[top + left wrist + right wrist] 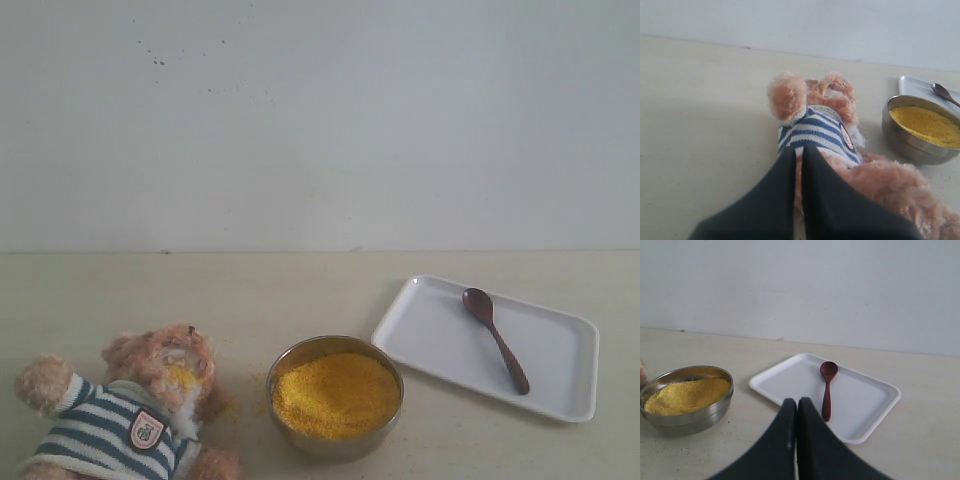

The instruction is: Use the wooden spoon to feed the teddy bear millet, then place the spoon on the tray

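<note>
My left gripper has its two dark fingers drawn together until only a thin slit separates them, and nothing is clamped in that slit. In my left wrist view the tips hang over the lower edge of the teddy bear's striped shirt; I cannot tell whether they touch the plush or hover just above it. The exterior view shows neither of my grippers.

The teddy bear lies on its back at the left end of the table, with one arm raised and the shield badge facing up. A yellow smear of grains sits on its white muzzle, and a few loose grains are scattered on the table between its head and the metal bowl.

That bowl stands just right of the bear, near the middle of the table, and the millet is heaped in it almost to the rim.

My right gripper is also pressed closed, finger against finger, and it carries nothing. Its tips are held well above the table, short of the bowl and the tray and touching neither.

The tray lies flat at the right, apart from the bowl and set at an angle. The wooden spoon rests inside it, bowl end toward the wall and handle running toward the front edge of the table.
</note>
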